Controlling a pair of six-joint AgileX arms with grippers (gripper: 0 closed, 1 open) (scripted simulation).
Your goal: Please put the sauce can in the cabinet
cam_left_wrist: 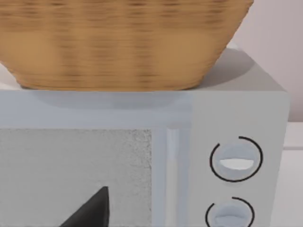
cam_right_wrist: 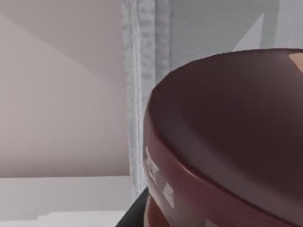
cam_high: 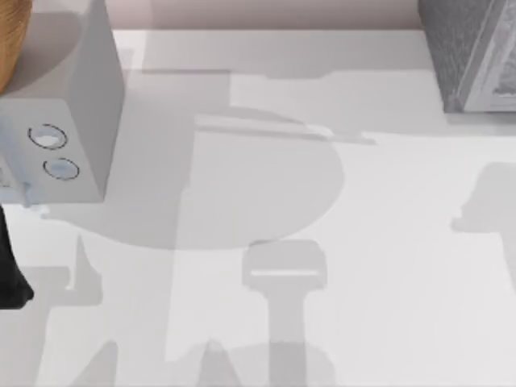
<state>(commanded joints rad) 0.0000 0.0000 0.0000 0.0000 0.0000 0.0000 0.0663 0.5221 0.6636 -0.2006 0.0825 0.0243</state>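
Observation:
The sauce can (cam_right_wrist: 227,142) sits very close in the right wrist view, showing its dark maroon-brown round lid and a bit of the side below it. My right gripper (cam_right_wrist: 135,213) is shut on it; a dark sliver of the gripper shows beside the can. Just behind the can stands the cabinet (cam_right_wrist: 142,71), with its speckled grey frame upright. In the top view the cabinet (cam_high: 463,48) is the dark grey speckled unit at the far right corner. My left arm (cam_high: 10,274) is parked at the table's left edge, and a dark tip of the left gripper (cam_left_wrist: 90,213) points at the pale box.
A pale smooth box (cam_high: 76,105) with two round rings (cam_high: 48,137) stands at the far left, with a wicker basket (cam_left_wrist: 123,42) on top. Arm shadows fall across the white table (cam_high: 387,242).

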